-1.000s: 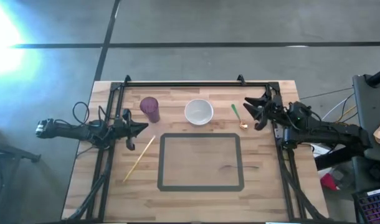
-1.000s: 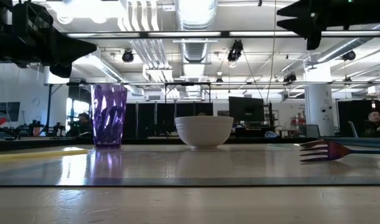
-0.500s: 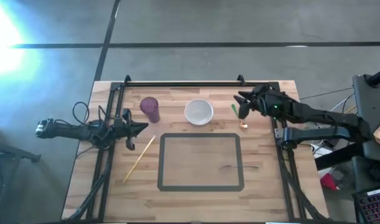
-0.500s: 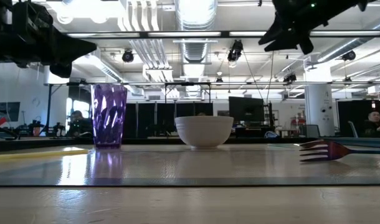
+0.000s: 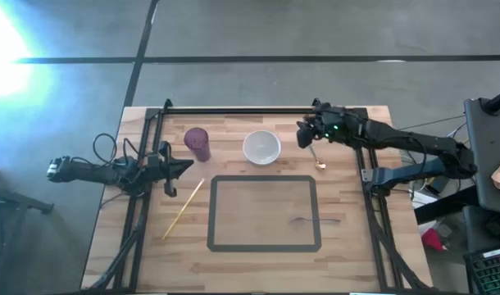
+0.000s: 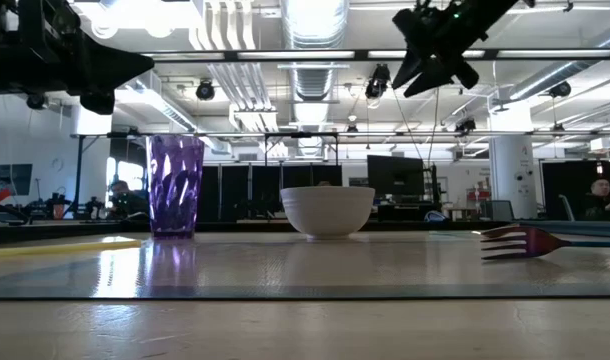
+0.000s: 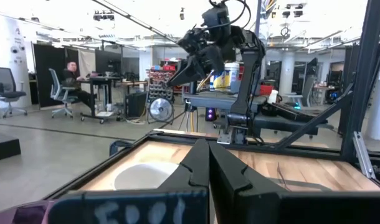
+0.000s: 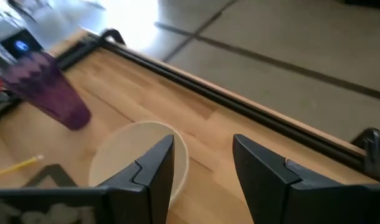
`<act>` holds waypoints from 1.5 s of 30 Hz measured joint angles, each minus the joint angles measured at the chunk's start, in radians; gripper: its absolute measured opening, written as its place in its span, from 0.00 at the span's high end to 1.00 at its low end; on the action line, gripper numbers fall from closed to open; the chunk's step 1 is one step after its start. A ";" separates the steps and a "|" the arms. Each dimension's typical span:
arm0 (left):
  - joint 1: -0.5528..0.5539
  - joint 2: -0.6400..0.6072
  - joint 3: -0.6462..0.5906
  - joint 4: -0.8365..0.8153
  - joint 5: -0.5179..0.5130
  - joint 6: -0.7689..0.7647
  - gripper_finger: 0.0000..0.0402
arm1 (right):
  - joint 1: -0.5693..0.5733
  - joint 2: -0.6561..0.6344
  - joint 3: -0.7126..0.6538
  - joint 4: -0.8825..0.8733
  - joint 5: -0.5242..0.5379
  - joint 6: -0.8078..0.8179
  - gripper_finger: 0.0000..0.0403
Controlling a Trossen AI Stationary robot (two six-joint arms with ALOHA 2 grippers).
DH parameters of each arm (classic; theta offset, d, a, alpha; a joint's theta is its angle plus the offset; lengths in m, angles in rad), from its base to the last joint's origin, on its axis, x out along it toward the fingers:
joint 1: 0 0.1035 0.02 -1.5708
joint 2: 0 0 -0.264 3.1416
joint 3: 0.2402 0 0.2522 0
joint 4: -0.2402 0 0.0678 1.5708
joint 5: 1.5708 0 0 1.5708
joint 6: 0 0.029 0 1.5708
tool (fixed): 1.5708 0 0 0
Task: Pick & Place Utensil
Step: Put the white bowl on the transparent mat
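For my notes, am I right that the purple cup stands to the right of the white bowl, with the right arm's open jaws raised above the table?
Not quite: the high view shows the purple cup left of the white bowl. The right gripper does hang above the table, jaws open.

Spoon (image 6: 530, 241) handle cut off — green end hidden.

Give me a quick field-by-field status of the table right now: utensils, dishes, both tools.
spoon: green handle, on table right of bowl, untouched
bowl: white, back centre
cup: purple, left of bowl
chopstick: yellow, left of taped rectangle
right tool: open, in the air between bowl and spoon, holding nothing
left tool: shut, waiting at left edge near cup
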 joint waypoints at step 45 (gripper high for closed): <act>0.000 0.000 0.001 0.004 0.016 0.007 1.00 | -0.122 0.663 0.346 -0.235 -0.315 -0.072 0.66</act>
